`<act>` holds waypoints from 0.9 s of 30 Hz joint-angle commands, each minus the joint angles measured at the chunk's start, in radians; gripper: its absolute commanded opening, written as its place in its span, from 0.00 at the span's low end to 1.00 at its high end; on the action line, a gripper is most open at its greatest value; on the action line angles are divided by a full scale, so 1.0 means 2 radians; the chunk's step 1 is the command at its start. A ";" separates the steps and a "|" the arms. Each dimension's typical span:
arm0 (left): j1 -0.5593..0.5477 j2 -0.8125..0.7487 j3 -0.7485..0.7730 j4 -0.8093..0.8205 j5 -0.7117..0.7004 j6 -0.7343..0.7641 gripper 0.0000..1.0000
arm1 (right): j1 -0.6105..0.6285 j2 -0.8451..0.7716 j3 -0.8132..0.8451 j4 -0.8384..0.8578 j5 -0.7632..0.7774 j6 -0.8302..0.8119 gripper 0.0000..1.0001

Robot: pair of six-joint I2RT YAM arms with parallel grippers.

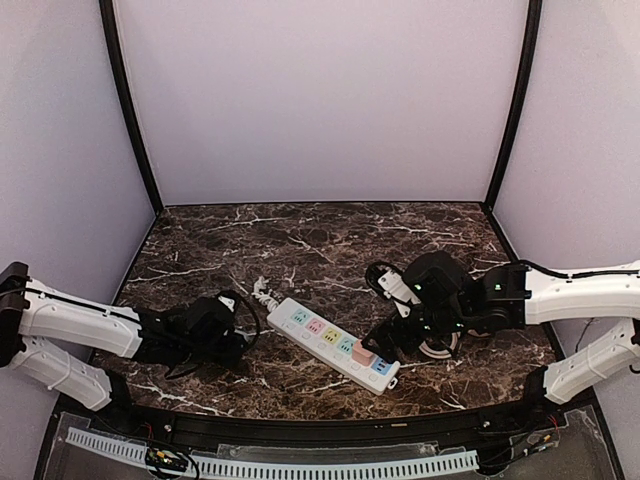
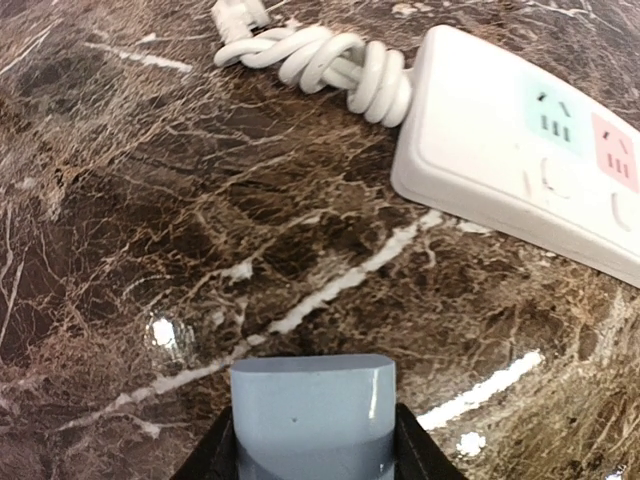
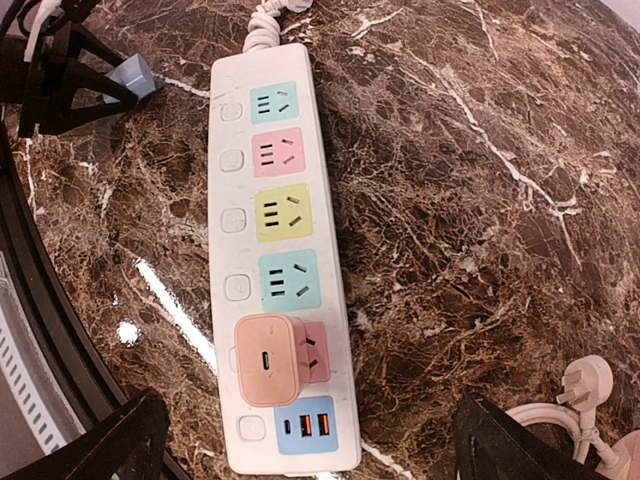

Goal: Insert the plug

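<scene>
Left pincer seems to pinch the grey-blue plug, near the power strip. Right pincer spread above it. I'd square prongs over a free socket, then press straight.

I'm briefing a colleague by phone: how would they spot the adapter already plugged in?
On the dark marble table lies a white power strip with pastel sockets. Beside its blue USB panel sits the peach adapter, the only block standing on the strip; every other socket is bare.
</scene>
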 commanded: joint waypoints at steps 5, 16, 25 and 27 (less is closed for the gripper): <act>-0.034 -0.050 -0.017 0.048 0.012 0.056 0.06 | 0.003 0.017 0.027 -0.009 -0.007 0.016 0.99; -0.050 -0.108 -0.047 0.167 0.044 0.137 0.01 | 0.003 0.004 0.061 -0.026 -0.063 0.033 0.99; -0.051 -0.118 -0.058 0.254 0.067 0.203 0.01 | 0.001 0.016 0.111 -0.060 -0.100 0.052 0.99; -0.051 -0.114 -0.062 0.282 0.068 0.220 0.01 | 0.001 0.018 0.122 -0.066 -0.107 0.055 0.99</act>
